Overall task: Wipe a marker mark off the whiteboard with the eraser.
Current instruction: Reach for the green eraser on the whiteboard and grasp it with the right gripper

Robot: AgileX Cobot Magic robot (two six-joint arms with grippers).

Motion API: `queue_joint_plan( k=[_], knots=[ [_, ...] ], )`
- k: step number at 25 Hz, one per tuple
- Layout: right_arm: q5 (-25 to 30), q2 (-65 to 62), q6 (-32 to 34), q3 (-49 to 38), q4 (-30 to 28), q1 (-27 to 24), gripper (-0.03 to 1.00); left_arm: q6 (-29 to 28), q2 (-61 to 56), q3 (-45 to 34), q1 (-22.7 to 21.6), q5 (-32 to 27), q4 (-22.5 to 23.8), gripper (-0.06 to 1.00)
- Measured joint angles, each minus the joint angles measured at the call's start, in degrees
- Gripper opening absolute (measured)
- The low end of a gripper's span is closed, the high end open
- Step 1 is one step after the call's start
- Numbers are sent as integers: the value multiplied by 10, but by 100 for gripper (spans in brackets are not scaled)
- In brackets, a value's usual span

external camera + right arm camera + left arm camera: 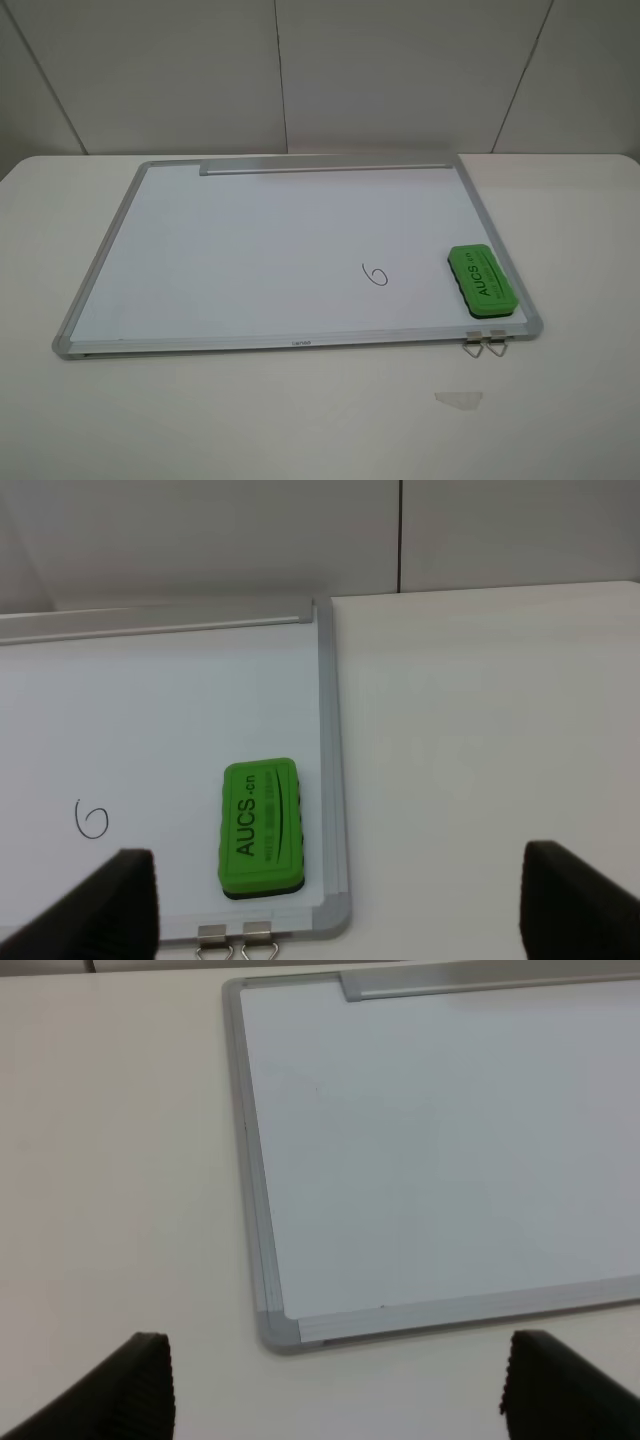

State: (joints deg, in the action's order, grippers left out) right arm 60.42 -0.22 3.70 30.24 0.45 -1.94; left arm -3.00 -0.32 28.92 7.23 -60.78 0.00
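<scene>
Here's the whiteboard (250, 240) lying flat on the pale table (300, 420), its grey tray strip (325, 165) along the far edge and two metal clips (485, 343) hanging off the near edge towards the right; the eraser (483, 281) sits on the board in the near right corner, just inside the right-hand frame and just beyond the clips; its long axis runs from near to far, roughly along that frame side and leaning a touch, with the black lettering reading lengthwise along the top; the marker mark (375, 273), a thin little loop, is on the white surface to the left of the eraser, near it but not touching; a small pale scrap (457, 399) lies on the table in front of the board; the left gripper (335, 1390) hangs over the table by the board's near left corner, its black fingers (135, 1390) spread wide with nothing between them; the right gripper (340, 905) looks down at the near right corner, jaws likewise wide apart, the green eraser lying on the board below, clear of both fingers (120, 905).
</scene>
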Motion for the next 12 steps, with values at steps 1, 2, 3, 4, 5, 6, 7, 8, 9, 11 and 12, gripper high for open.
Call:
queue_joint_plan(
  k=[1,2,3,4,5,6,7,8,9,11,12],
  knots=[
    [0,0,0,0,0,0,73,0,0,0,0,0,0,69],
    [0,0,0,0,0,0,73,0,0,0,0,0,0,69],
    [0,0,0,0,0,0,73,0,0,0,0,0,0,69],
    [0,0,0,0,0,0,73,0,0,0,0,0,0,69],
    [0,0,0,0,0,0,73,0,0,0,0,0,0,69],
    [0,0,0,0,0,0,73,0,0,0,0,0,0,69],
    [0,0,0,0,0,0,73,0,0,0,0,0,0,69],
    [0,0,0,0,0,0,73,0,0,0,0,0,0,69],
    [0,0,0,0,0,0,73,0,0,0,0,0,0,69],
    [0,0,0,0,0,0,73,0,0,0,0,0,0,69],
    [0,0,0,0,0,0,73,0,0,0,0,0,0,69]
  ],
)
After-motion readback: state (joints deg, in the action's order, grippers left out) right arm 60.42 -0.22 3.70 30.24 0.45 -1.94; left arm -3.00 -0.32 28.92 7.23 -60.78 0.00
